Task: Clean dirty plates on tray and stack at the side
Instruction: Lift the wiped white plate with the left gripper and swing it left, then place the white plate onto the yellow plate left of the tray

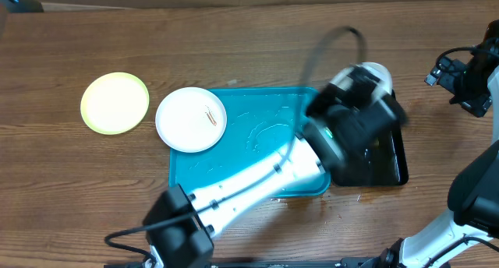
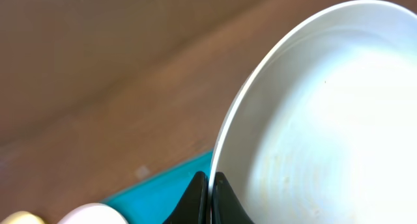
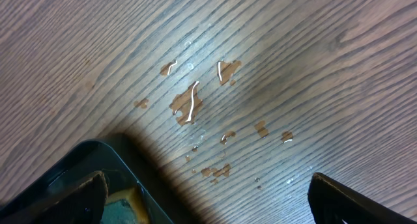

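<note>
Left tool (image 2: 210,196), at the tray (image 1: 234,171)'s right edge, grips a white plate (image 2: 326,120)'s rim; right tool (image 3: 208,201), farther right, gapes empty.

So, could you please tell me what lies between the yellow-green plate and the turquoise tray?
In the overhead view, a white plate lies there, its right side overlapping the tray at its left rim.

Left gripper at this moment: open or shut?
Shut on a white plate: in the left wrist view the left gripper has both fingertips pinched on the plate's rim.
</note>
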Controlling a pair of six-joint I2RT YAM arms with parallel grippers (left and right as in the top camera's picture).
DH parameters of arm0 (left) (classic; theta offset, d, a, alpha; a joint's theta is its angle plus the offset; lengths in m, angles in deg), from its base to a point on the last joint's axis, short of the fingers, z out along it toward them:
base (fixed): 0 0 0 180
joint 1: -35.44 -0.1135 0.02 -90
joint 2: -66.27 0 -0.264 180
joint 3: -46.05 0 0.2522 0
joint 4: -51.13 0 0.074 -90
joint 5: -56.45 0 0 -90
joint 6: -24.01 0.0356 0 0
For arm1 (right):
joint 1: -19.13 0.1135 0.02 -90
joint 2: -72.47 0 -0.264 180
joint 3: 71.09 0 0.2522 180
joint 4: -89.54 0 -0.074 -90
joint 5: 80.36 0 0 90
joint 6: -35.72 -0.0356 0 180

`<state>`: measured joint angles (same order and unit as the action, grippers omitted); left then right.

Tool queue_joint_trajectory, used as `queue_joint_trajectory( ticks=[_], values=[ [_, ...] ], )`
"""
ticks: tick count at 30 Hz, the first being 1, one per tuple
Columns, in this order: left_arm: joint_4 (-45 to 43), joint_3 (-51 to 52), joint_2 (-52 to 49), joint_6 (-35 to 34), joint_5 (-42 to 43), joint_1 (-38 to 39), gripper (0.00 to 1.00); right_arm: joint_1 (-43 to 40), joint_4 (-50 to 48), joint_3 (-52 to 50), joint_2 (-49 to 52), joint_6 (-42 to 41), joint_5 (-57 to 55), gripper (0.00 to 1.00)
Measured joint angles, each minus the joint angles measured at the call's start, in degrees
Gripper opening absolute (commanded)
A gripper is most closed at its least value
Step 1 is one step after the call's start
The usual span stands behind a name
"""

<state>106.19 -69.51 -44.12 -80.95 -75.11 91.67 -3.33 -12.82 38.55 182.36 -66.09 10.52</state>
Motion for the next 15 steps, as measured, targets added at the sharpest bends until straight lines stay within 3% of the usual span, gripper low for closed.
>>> queue_joint_trajectory(
  ticks=[3,9,15],
  values=[
    [4.1,0.0,0.0,-4.1,10.6,-7.8,0.04,0.0,0.0,0.0,0.0,0.0,0.0,1.00],
    [11.6,-0.1,-0.2,-9.7,32.4,-30.8,0.04,0.0,0.0,0.0,0.0,0.0,-0.1,1.00],
    [18.5,-0.2,-0.3,-11.6,44.5,-54.6,0.04,0.0,0.0,0.0,0.0,0.0,0.0,1.00]
  ],
)
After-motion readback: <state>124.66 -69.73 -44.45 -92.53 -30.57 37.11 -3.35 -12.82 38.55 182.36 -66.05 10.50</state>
